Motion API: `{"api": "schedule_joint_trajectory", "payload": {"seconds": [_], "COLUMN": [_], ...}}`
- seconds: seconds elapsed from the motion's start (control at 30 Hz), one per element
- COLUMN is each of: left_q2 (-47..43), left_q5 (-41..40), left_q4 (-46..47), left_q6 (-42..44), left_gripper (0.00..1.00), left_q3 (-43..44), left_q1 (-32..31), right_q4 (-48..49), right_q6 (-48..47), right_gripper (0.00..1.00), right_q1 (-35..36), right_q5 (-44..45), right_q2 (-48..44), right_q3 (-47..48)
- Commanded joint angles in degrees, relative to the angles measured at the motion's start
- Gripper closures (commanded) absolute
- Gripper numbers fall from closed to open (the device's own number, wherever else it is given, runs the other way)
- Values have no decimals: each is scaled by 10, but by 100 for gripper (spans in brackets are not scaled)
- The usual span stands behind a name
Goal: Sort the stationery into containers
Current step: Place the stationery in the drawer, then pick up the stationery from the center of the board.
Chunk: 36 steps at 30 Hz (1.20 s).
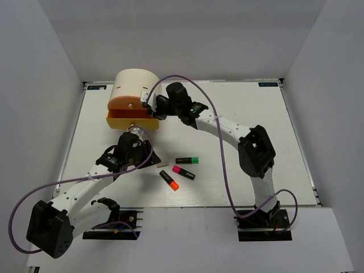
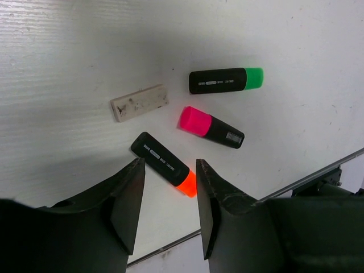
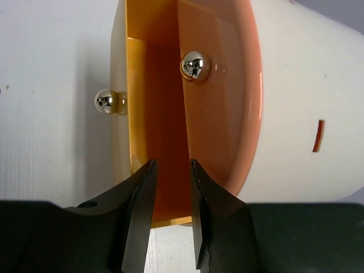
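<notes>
Yellow drawer [image 1: 128, 120] juts from the cream drum [image 1: 136, 82], with the right gripper [image 3: 172, 164] parted and empty at its opening. Nearer, the left gripper [image 2: 169, 163], also parted and empty, hovers just left of the white eraser.

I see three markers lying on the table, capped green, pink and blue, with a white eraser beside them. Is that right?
Almost. The third cap is orange, not blue. The left wrist view shows the green marker, the pink marker and the orange marker lying on the table, with the white eraser beside them.
</notes>
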Motion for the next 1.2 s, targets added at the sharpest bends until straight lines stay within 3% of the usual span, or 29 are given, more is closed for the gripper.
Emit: {"api": "schedule_joint_trajectory", "payload": {"seconds": [0.0,0.17,0.43,0.67,0.87,0.97,1.17], "left_q2": [4,20,49,142,197,238,294], "left_q5": [-19,-29,-43,-84,-98,-109,-164], "left_q4": [-9,-14,4,-32,-49,-78,-109], "left_q6": [9,14,-6,102,189,217,264], "left_gripper": [48,47,46,46,44,41,38], "left_q3": [29,39,23,110,166,196,237], "left_q1": [-10,-23,-39,-67,-93,-109,-144], "right_q4": [22,15,26,7,8,11,18], "right_q6": [-1,21,44,69,86,97,114], "right_gripper": [64,74,74,74,63,52,48], "right_q1": [2,-4,-30,-77,-128,-145,-177], "right_q5": [-2,-14,1,30,36,42,36], "right_q2": [-32,-88,-205,-263,-319,-347,-376], "right_q3": [-7,-41,-177,-261,-339,-364,-414]}}
